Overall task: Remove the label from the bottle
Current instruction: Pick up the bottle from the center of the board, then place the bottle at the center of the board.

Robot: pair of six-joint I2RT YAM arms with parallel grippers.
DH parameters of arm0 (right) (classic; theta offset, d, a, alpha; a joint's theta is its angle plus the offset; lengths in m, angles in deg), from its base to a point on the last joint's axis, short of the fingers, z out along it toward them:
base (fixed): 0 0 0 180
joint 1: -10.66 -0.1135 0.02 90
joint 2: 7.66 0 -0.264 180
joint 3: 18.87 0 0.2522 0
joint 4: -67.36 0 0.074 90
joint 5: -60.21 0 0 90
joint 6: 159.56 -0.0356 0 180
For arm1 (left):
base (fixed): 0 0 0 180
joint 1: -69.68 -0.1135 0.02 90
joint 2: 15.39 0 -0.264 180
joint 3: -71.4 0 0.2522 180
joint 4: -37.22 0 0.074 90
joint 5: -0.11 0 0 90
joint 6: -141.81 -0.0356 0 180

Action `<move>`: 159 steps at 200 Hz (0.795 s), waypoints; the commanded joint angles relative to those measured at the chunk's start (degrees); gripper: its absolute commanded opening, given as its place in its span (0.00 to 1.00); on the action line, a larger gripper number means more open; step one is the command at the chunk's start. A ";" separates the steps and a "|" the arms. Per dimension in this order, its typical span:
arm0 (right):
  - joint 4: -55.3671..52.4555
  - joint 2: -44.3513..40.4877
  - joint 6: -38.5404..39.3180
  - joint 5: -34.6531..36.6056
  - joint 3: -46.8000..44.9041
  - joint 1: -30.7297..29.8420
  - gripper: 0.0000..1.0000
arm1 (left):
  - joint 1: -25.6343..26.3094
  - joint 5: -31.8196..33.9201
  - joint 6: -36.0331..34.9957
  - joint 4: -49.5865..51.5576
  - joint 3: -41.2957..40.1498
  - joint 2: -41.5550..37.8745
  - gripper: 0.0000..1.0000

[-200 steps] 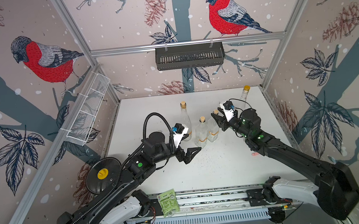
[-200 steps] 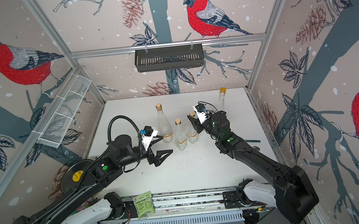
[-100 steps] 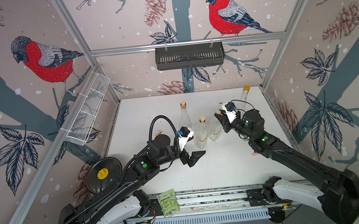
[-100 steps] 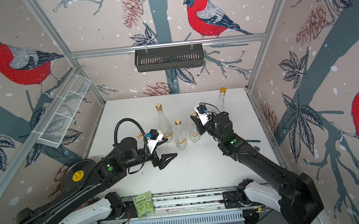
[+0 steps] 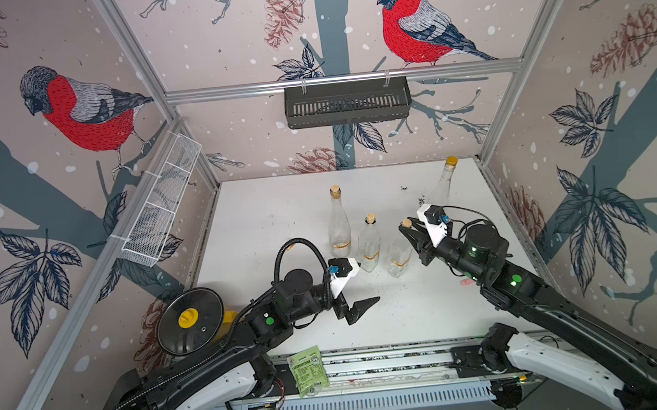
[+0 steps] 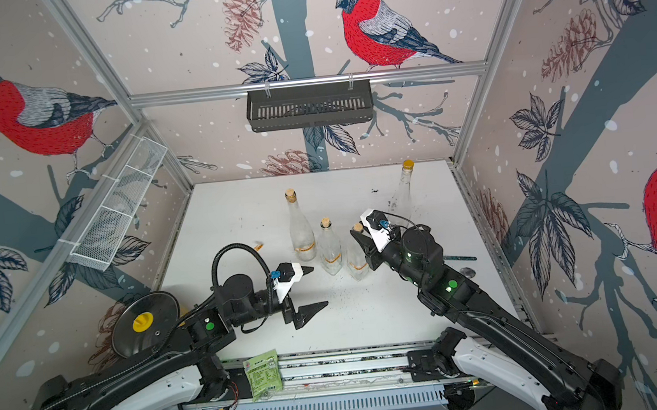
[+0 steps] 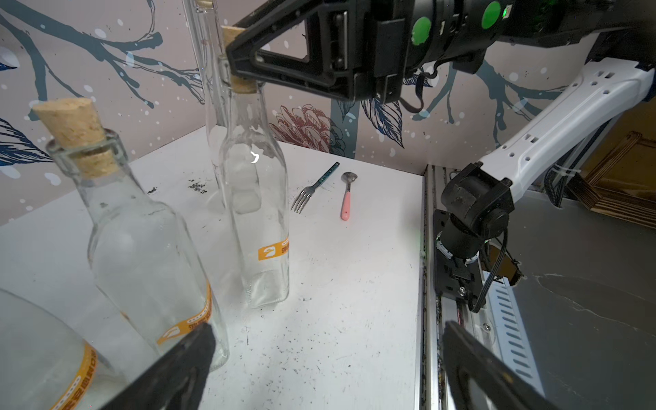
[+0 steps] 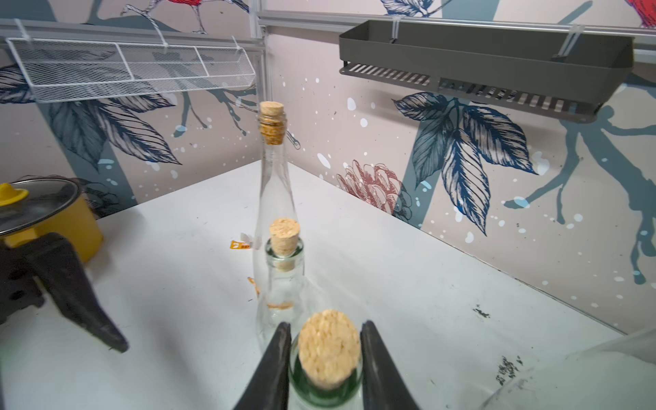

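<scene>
Glass bottles x4, 3 on the white surface (image 5: 271, 219). R pincer (image 8: 326, 324) is pinching the gripped bottle (image 7: 259, 198) at the neck lip, one finger each side, cork (image 8: 328, 348) sticking up btwn them. Same grip seen side-on in left wrist view. Gripped bottle hangs upright, base lifted off the surface, approx mid-surface, at the R end of a diagonal row of 3. Its orange label (image 7: 273, 250) is on the glass: narrow band low on the body. How far round it goes, can't tell.

Row, R to L: gripped bottle, then mid bottle (image 5: 370, 245), corked, just beside it (touching or not: can't tell), then tall bottle (image 5: 338, 223), corked, further back. Both carry a similar orange band low down. 4th one, capped bottle (image 5: 444, 185), yellow cap, stands apart toward the back R corner, behind the R arm.

L pincer (image 6: 320, 286) spread wide, nothing btwn the fingers, over the surface on the near-L side of the row. Upper fingertip is close to the tall/mid bottles, contact can't tell.

Misc: orange label scrap (image 8: 238, 245) flat on the surface L of tall bottle. Steel fork (image 7: 314, 188) + pink-handled spoon (image 7: 346, 198) side by side near the R edge. At the L edge, yellow pot (image 8: 53, 227) w/ glass lid. Also a green packet (image 5: 307, 372) on the front rail, black specks scattered round the bottles.
</scene>
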 commanded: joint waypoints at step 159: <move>16.26 6.04 0.38 5.56 -5.03 -20.52 0.53 | 2.51 9.85 -3.40 -8.56 -11.50 -10.94 0.99</move>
